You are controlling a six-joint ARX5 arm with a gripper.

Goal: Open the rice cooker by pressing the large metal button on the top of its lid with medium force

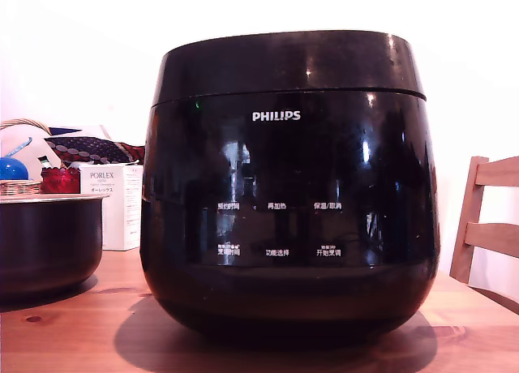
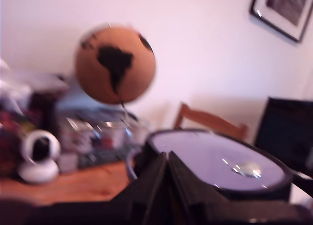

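The glossy black rice cooker (image 1: pixel 289 186) stands on the wooden table (image 1: pixel 73 332) and fills the middle of the exterior view, with its white PHILIPS logo facing the camera. Its lid (image 1: pixel 292 62) sits down flat on the body. No gripper shows in the exterior view. The blurred wrist view looks down on the lid's shiny top (image 2: pixel 215 159), with the round metal button (image 2: pixel 249 169) on it. My gripper (image 2: pixel 167 155) hangs beside and above the lid's rim, short of the button. Its two dark fingers meet at the tips, with nothing between them.
A dark metal pot (image 1: pixel 49 243) stands at the exterior view's left, a white PORLEX box (image 1: pixel 113 204) and a basket (image 1: pixel 20 158) behind it. A wooden chair (image 1: pixel 486 219) is at the right. The wrist view shows a cork globe (image 2: pixel 115 63) and a small white camera (image 2: pixel 39 157).
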